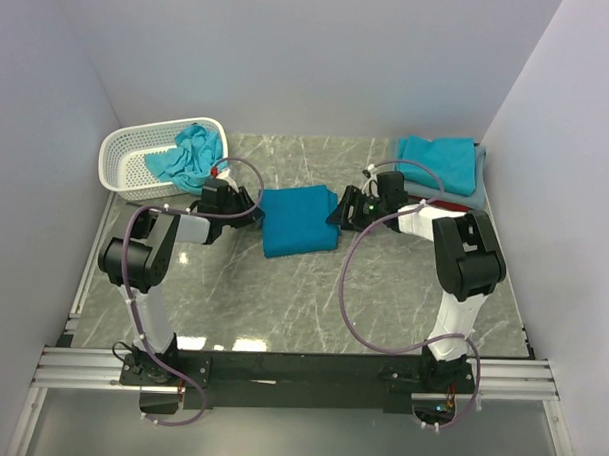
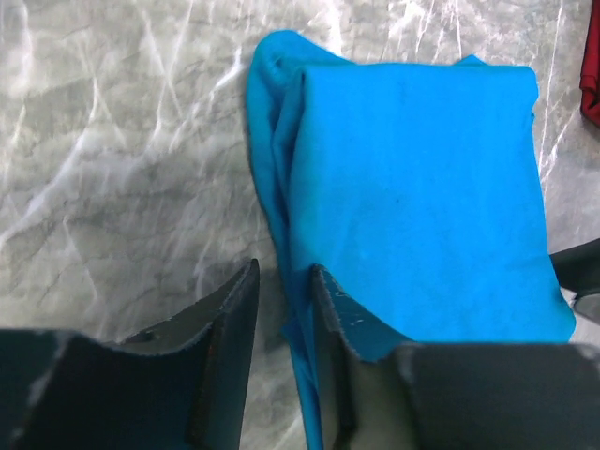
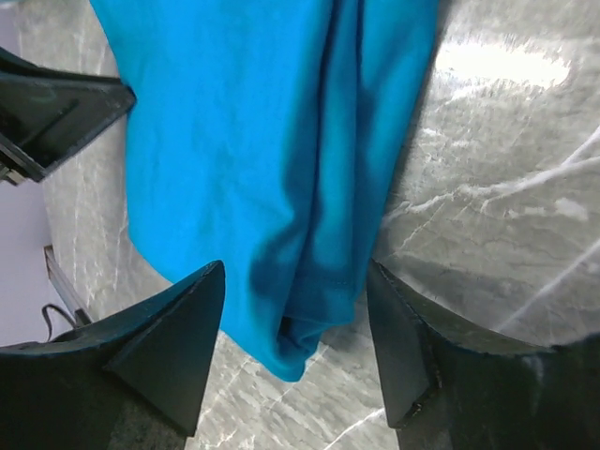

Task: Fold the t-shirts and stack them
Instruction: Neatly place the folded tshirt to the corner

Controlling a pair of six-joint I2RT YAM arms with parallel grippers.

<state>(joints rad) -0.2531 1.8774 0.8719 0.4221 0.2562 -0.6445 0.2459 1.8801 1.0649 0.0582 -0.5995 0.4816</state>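
A folded teal-blue t-shirt (image 1: 300, 220) lies flat mid-table; it also shows in the left wrist view (image 2: 412, 187) and the right wrist view (image 3: 253, 141). My left gripper (image 1: 247, 204) is at its left edge, jaws narrowly apart (image 2: 285, 272) with the shirt's thin side edge between them and bare table showing beside it. My right gripper (image 1: 340, 209) is at its right edge, wide open (image 3: 296, 272), straddling a bunched corner. A stack of folded teal shirts (image 1: 439, 158) sits back right on a grey one (image 1: 470, 197).
A white lattice basket (image 1: 127, 152) stands back left with a crumpled turquoise shirt (image 1: 187, 154) in it. A bit of red cloth (image 2: 591, 84) shows under the stack back right. White walls close the table's left, back and right sides.
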